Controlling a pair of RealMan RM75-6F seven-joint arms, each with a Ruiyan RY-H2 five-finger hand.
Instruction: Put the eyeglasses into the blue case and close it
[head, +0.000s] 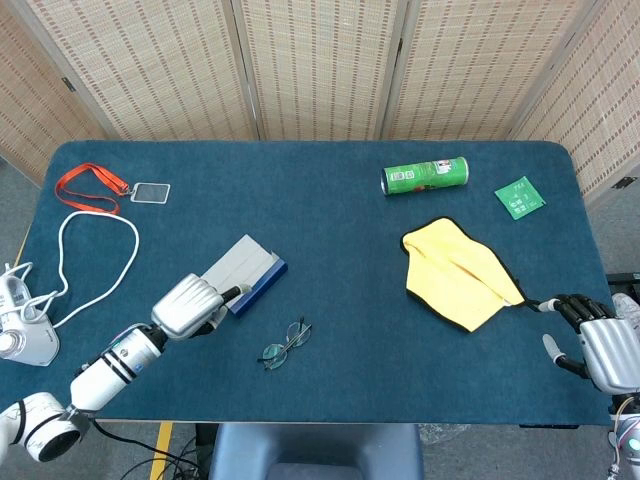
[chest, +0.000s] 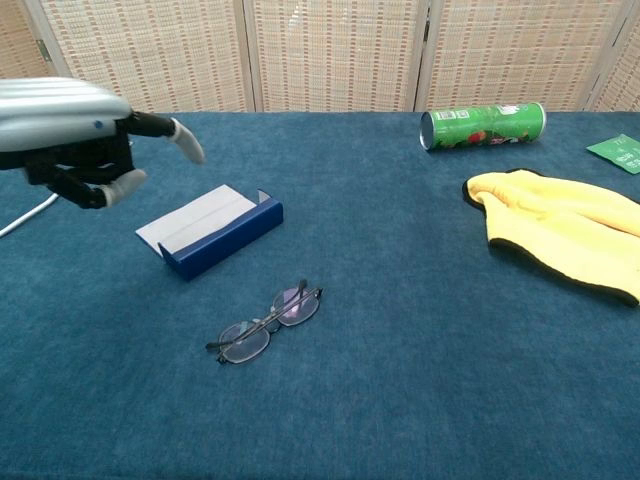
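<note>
Blue case (head: 243, 275), one, lies open on the table (head: 340, 240), grey lining up. One pair of eyeglasses (head: 285, 344) sits folded just beside it toward the near edge, not touching. Left hand (head: 187, 305) hovers by the case's left end, holding nothing; one finger points out, the others curled in. Right hand (head: 596, 345) sits at the table's near right corner, fingers spread, empty. Also one each: green can (head: 425, 176) on its side, yellow cloth (head: 458, 272), green packet (head: 520, 197), orange lanyard (head: 92, 188) with badge, white cable (head: 92, 255).
</note>
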